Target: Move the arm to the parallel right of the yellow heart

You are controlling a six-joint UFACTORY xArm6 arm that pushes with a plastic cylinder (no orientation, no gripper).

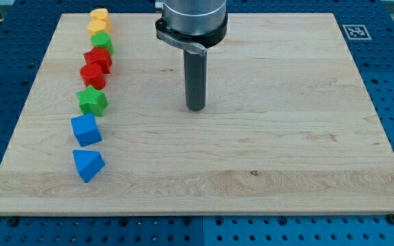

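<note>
The yellow heart (100, 15) lies at the top of a column of blocks on the view's left of the wooden board (265, 157). Just below it is a second yellow block (98, 27). My tip (195, 108) rests on the board near the middle. It is well to the right of the column and lower in the view than the yellow heart, about level with the green star (92, 101). It touches no block.
Down the column below the yellow blocks are a green block (102, 44), a red block (98, 59), a second red block (92, 74), the green star, a blue cube (86, 129) and a blue triangular block (88, 165). The board's edges border a blue perforated table.
</note>
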